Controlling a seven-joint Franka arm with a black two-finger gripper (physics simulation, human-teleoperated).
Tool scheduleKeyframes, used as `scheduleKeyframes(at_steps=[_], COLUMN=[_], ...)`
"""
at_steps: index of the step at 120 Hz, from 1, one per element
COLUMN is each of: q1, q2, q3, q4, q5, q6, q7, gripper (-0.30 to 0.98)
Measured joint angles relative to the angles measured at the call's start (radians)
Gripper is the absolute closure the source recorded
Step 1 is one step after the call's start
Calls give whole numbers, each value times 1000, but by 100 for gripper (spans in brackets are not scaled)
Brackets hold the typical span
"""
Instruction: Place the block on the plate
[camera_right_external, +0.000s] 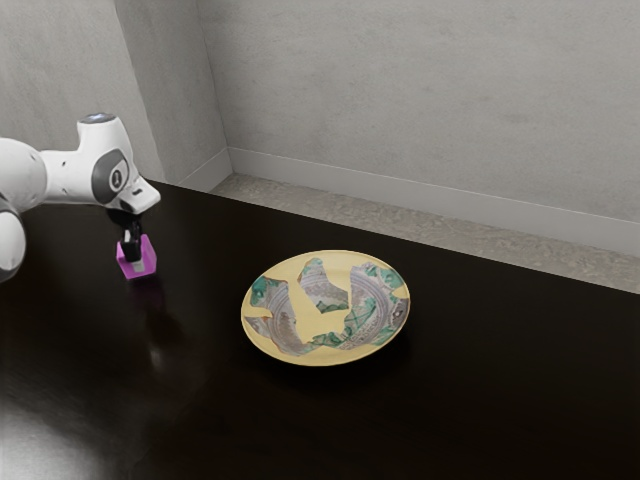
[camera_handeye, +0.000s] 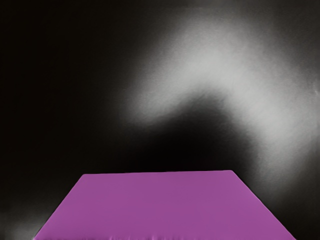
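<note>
At the exterior view's left, the black gripper (camera_right_external: 136, 262) points down with its fingers around the purple block (camera_right_external: 149, 254). One finger lies across the block's near face, and the far finger is hidden behind it. Large at the wrist view's lower edge is the same purple block (camera_handeye: 162, 207), directly under the hand. A round plate (camera_right_external: 320, 323) with a cream, green and grey pattern rests on the table, apart from the block and toward the exterior view's right.
The dark, glossy table (camera_right_external: 480, 400) carries reflections of the arm and block. Behind its far edge are a carpeted floor (camera_right_external: 330, 210) and a grey wall (camera_right_external: 420, 100).
</note>
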Motion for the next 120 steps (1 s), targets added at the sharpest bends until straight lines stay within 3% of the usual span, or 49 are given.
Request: scheduleKeyframes(at_steps=[46,120], q1=[-174,-469], q2=[-197,-336], q3=[0,0], q4=[-130,-249], q5=[-1,0], q6=[-38,-130], q7=[-6,-39], gripper=[26,33])
